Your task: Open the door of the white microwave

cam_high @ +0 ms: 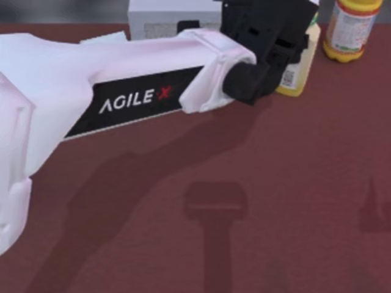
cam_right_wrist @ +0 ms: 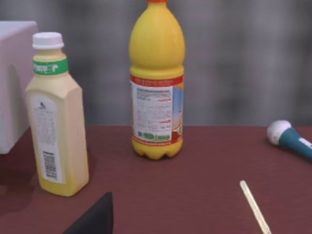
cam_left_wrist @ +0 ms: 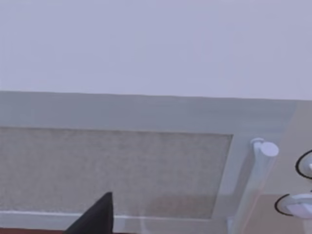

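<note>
Directly before the white microwave point(cam_high: 174, 18), the left gripper point(cam_high: 269, 43) faces the door point(cam_left_wrist: 114, 170); its finger spacing cannot be told.

Left arm point(cam_high: 122, 79): smooth white moulded shell with rounded housings; a black inset panel along the forearm carries "AGILE" in white and an "X" in red. Left tool point(cam_high: 269, 43): matt black, blocky, ribbed body on a black cylindrical wrist.

Left arm point(cam_high: 122, 91) stretched over the bench point(cam_high: 293, 183) toward the white microwave point(cam_high: 171, 18) at the far edge. Two yellow bottles point(cam_high: 348, 30) beside it, toward the far right corner.
</note>
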Robot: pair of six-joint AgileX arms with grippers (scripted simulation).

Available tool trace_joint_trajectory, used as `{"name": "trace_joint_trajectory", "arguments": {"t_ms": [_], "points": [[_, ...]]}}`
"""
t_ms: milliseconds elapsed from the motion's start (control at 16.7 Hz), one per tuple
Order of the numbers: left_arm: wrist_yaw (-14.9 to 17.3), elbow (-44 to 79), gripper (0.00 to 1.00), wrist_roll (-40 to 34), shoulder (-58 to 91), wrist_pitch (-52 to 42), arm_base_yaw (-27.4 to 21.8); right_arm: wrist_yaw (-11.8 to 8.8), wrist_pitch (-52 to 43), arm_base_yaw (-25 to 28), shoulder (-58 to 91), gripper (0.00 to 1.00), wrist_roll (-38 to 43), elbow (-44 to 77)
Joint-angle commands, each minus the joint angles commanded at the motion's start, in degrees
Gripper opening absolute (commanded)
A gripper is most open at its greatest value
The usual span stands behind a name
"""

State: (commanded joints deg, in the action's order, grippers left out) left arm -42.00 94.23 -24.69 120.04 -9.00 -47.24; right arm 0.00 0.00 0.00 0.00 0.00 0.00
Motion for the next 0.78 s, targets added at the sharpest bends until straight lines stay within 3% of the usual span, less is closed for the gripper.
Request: {"name": "trace_joint_trajectory", "arguments": {"t_ms": [540, 780], "points": [[4.6, 12.7, 1.00, 3.9, 12.5, 2.4, 5.2, 0.0, 0.0, 0.0, 0.0, 1.00, 0.0, 0.0], [5.1, 13.7, 1.00, 4.3, 13.5, 2.6, 5.7, 0.0, 0.0, 0.0, 0.0, 1.00, 0.0, 0.0]]}}
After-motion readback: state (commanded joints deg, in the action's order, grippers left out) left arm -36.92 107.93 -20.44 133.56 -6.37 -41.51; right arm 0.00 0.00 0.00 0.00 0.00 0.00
